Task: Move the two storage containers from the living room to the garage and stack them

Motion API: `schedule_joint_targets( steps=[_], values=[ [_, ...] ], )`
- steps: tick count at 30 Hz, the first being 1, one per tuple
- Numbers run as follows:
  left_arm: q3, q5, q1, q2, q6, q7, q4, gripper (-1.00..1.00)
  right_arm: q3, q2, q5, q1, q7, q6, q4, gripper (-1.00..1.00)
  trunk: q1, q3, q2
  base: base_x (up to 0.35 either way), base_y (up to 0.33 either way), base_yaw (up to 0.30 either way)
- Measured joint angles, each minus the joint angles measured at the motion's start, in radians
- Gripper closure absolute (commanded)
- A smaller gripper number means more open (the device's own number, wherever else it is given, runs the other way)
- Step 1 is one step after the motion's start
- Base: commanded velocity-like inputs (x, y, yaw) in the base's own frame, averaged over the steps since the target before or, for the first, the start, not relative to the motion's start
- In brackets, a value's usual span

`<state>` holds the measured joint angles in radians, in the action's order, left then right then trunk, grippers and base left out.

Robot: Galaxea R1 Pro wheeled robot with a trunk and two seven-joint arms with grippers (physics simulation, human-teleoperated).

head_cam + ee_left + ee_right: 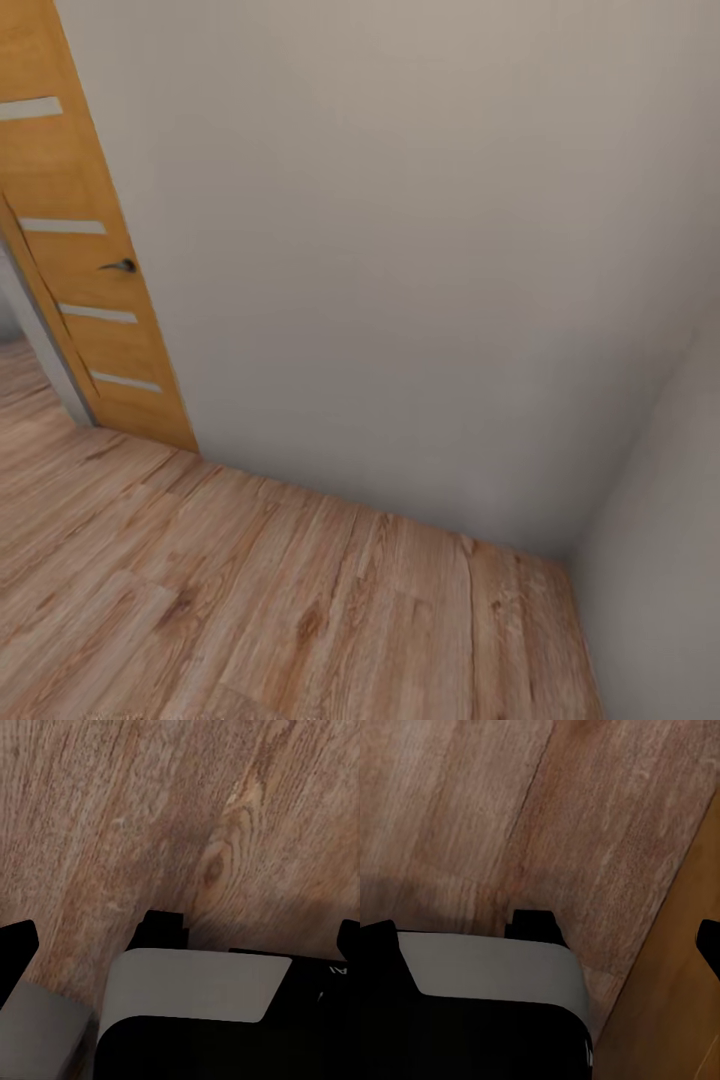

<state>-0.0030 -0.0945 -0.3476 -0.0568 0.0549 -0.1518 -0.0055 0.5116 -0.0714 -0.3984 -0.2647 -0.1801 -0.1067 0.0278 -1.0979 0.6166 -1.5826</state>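
Currently step: likely transit over wood-plank floor [250,600], no storage containers in sight | advice: turn toward orange-wood door [85,270] at upper left of frame, keep base off the corner | obstacles: white wall [400,250] dead ahead, side wall [670,560] at right | left gripper [180,934] and right gripper [547,930]: fingertips wide apart at the frame edges, nothing between.

Plain pale walls [400,250] meet in a corner at the right, wood-plank floor [250,600] runs below, and an orange-wood door [80,270] with pale slits stands at left.
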Motion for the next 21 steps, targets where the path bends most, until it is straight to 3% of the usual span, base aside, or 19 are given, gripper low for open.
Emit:
schedule_joint_targets(
  steps=[7,21],
  values=[
    [0.000,0.000,0.000,0.000,0.000,0.000,0.000,-1.00,0.000,0.000,0.001,0.000,0.001,0.000,0.000,-1.00,0.000,0.000,0.000,0.040,0.000,0.253],
    [0.000,0.000,0.000,0.000,0.000,0.001,0.000,-1.00,0.000,-0.001,0.003,0.000,0.001,0.000,0.000,-1.00,0.001,0.000,0.000,0.304,0.000,0.017]
  ],
)
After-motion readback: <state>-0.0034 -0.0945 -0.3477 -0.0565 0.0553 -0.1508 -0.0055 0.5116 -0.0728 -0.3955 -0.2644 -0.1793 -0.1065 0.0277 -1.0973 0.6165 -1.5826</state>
